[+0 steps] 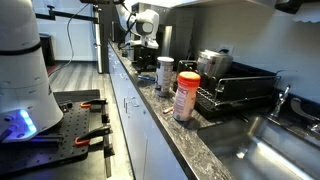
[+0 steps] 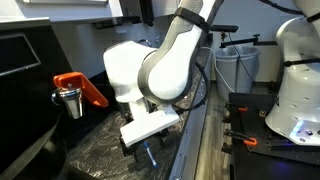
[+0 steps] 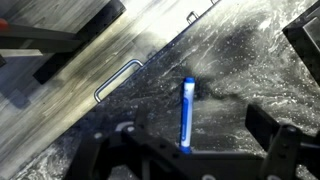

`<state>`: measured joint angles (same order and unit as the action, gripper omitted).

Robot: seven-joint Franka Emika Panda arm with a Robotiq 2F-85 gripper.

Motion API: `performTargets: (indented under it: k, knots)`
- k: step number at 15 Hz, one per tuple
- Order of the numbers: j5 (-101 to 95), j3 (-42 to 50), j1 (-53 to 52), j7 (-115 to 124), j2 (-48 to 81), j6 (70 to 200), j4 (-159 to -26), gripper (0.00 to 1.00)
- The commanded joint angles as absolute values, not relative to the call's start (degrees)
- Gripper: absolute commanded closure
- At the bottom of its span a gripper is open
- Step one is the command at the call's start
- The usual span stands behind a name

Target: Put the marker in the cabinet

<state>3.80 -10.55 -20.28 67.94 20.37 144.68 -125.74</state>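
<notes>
A blue marker [image 3: 187, 112] lies flat on the dark speckled countertop [image 3: 230, 70] in the wrist view. My gripper [image 3: 195, 132] is open and hangs low over it, one finger on each side of the marker, which lies nearer the left finger. The fingers do not touch it. In both exterior views the gripper [image 2: 150, 150] [image 1: 147, 45] points down at the counter, and the marker is visible there. The pale underside of the overhead cabinet [image 1: 240, 12] shows only in part, high above the counter.
A jar with an orange lid [image 1: 186, 95], a pale-lidded jar [image 1: 165, 72], a dish rack [image 1: 235, 85] and a sink [image 1: 270, 140] stand along the counter. A metal fitting with an orange handle sits beside the arm. Base-cabinet handle [image 3: 118, 80] lies below the counter edge.
</notes>
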Motion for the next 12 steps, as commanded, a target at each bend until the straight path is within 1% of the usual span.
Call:
performTargets:
  k: [1,4,6,7,8,9,10,12]
  knots:
    - [2.14,-9.18,-21.6,68.88,23.21,145.53,-122.92,0.0]
    - [1.68,-8.68,-21.84,68.79,24.4,145.72,-122.01,0.0]
    - [1.77,-8.32,-22.1,68.73,24.94,145.87,-121.89,0.03]
    - [1.91,-8.2,-22.2,68.73,25.21,145.8,-121.71,0.04]
    - [1.97,-8.12,-22.27,68.67,25.34,146.01,-121.91,0.11]
    - [2.08,-8.1,-22.31,68.6,25.54,146.02,-121.88,0.05]
    - [2.16,-8.09,-22.38,68.58,25.77,146.1,-121.77,0.07]
    - [2.16,-7.99,-22.53,68.63,25.85,146.43,-122.04,0.32]
